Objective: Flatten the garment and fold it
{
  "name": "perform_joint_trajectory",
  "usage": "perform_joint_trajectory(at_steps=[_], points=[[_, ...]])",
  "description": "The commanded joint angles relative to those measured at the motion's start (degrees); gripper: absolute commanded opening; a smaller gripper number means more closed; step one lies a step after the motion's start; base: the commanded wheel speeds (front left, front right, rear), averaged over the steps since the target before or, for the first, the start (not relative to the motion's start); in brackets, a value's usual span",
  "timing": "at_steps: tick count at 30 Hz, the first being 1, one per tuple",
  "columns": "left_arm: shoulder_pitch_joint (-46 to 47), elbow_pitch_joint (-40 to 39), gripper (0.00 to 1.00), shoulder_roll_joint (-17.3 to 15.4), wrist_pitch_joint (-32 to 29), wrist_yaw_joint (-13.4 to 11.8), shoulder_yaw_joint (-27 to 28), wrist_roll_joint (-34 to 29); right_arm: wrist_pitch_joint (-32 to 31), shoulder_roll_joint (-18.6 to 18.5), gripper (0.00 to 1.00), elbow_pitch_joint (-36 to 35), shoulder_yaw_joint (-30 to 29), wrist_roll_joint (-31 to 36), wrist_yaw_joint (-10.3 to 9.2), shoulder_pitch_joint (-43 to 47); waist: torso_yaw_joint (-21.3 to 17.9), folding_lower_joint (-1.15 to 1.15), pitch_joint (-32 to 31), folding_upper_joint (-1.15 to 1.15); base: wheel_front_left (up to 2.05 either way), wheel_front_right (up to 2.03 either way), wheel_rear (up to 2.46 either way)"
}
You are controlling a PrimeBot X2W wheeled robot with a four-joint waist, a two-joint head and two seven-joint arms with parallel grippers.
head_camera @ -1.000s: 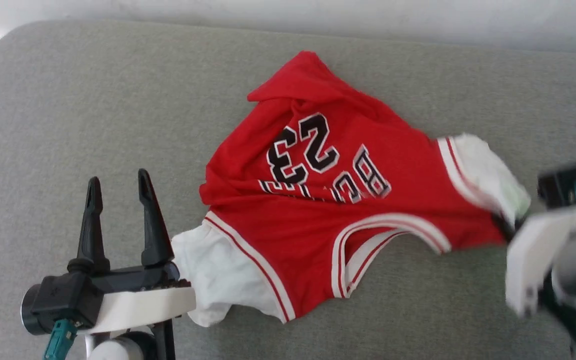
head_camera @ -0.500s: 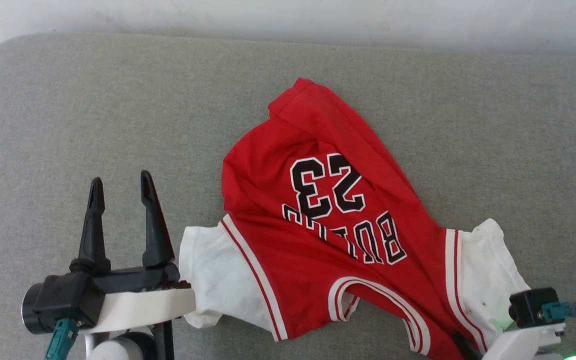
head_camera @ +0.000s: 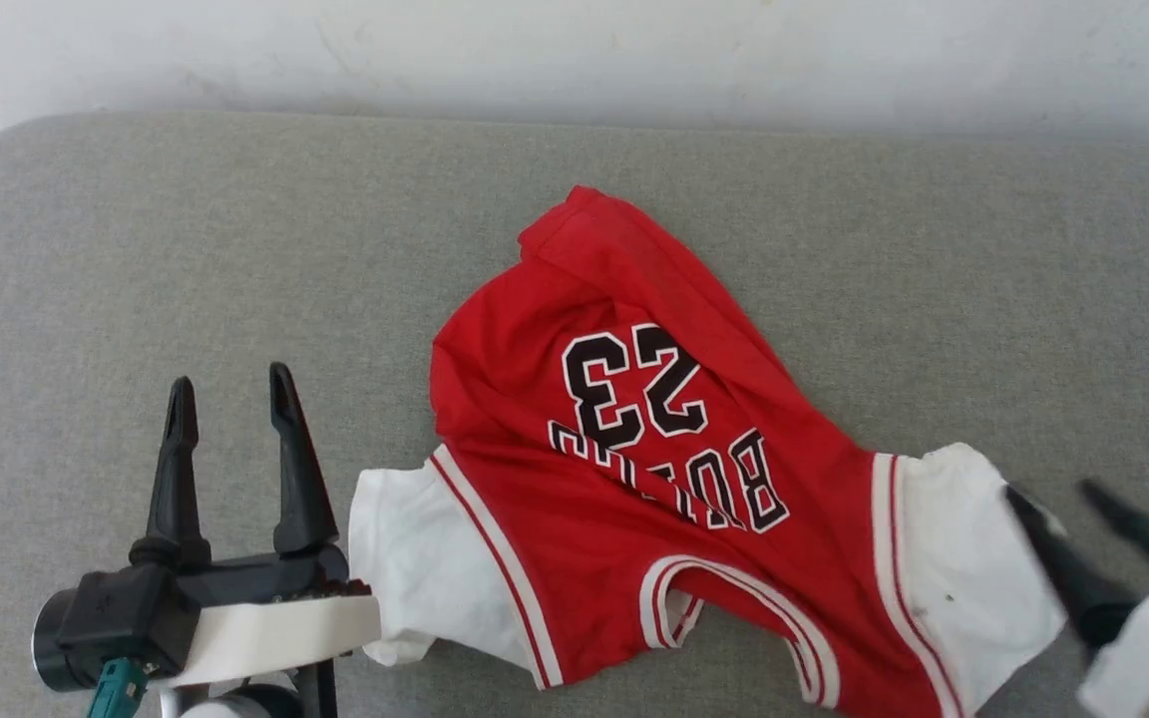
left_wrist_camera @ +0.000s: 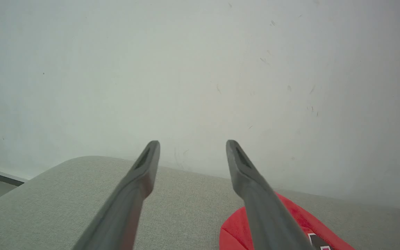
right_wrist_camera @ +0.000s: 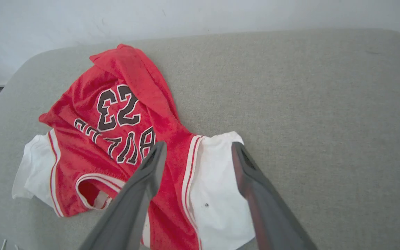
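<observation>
Showing the garment (head_camera: 654,469), a red T-shirt printed "BULLS 23", lying rumpled on a grey cushioned surface (head_camera: 186,249), lettering upside down in the head view, collar nearest, hem bunched toward a white wall (head_camera: 574,50); showing the left gripper (head_camera: 230,379) with fingers parted and empty, just beside the left white sleeve (head_camera: 415,568); showing the right gripper (head_camera: 1051,491), slightly blurred, fingers spread wide and holding nothing, at the outer edge of the right white sleeve (head_camera: 963,568); contact with the cloth unclear.
</observation>
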State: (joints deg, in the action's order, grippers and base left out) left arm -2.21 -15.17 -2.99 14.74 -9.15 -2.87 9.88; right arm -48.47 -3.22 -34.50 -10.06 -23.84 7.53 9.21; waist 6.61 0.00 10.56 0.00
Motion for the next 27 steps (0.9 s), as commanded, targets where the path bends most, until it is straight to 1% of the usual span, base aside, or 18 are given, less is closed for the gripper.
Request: perform_joint_trajectory(at_steps=[1, 4, 6, 8, 13, 18, 21, 25, 26, 27], points=[[-0.45, -0.33, 1.00, 0.11, 0.26, -0.12, 0.20, -0.54, -0.23, 0.16, 1.00, -0.64, -1.33, 0.39, -0.04, -1.18, 0.02, 0.00, 0.28, 0.00, 0.00, 0.00, 0.00], [-0.23, -0.70, 1.00, 0.11, 0.26, -0.06, 0.01, -0.47, 0.43, 0.18, 1.00, -1.48, -5.67, 3.34, -0.04, -2.96, 0.23, 0.00, 1.27, 0.00, 0.00, 0.00, 0.00], [0.00, -0.80, 1.00, 0.11, 0.26, 0.01, -0.16, -0.43, 1.26, 0.19, 1.00, -0.93, -7.23, 5.30, -0.04, -3.72, 0.42, 0.00, 2.06, 0.00, 0.00, 0.00, 0.00], [0.24, -0.79, 1.00, 0.12, 0.26, 0.08, -0.28, -0.39, 2.17, 0.21, 1.00, 0.83, -7.58, 6.31, -0.04, -4.02, 0.63, 0.00, 2.87, 0.00, 0.00, 0.00, 0.00], [1.11, -0.78, 1.00, 0.12, 0.26, 0.38, -0.58, -0.30, 4.42, 0.01, 1.00, 8.14, -5.70, 8.66, -0.04, -5.02, 1.36, 0.00, 4.91, 0.00, 0.00, 0.00, 0.00], [2.47, -0.66, 1.00, 0.12, 0.26, 0.87, -0.81, -0.38, 6.97, -3.84, 1.00, 16.60, -1.91, 11.89, -0.04, -7.85, 2.30, 0.00, 6.90, 0.00, 0.00, 0.00, 0.00], [3.18, -0.52, 1.00, 0.12, 0.26, 1.11, -0.97, -0.42, 7.70, -5.37, 1.00, 21.02, -0.34, 12.64, -0.04, -9.47, 2.94, 0.00, 7.64, 0.00, 0.00, 0.00, 0.00], [3.71, -0.29, 1.00, 0.12, 0.26, 1.15, -1.05, -0.43, 6.44, -6.38, 1.00, 25.22, 1.90, 11.32, -0.04, -10.17, 3.53, 0.00, 8.13, 0.00, 0.00, 0.00, 0.00], [3.77, -0.21, 1.00, 0.12, 0.26, 1.16, -1.02, -0.46, 5.36, -6.47, 0.50, 25.96, 2.26, 10.68, -0.04, -10.05, 3.61, 0.00, 8.14, 0.00, 0.00, 0.00, 0.00], [3.81, -0.13, 1.00, 0.12, 0.26, 1.16, -0.94, -0.48, 4.51, -6.72, 0.42, 26.31, 2.53, 10.30, -0.04, -9.96, 3.64, 0.00, 8.13, 0.00, 0.00, 0.00, 0.00]])
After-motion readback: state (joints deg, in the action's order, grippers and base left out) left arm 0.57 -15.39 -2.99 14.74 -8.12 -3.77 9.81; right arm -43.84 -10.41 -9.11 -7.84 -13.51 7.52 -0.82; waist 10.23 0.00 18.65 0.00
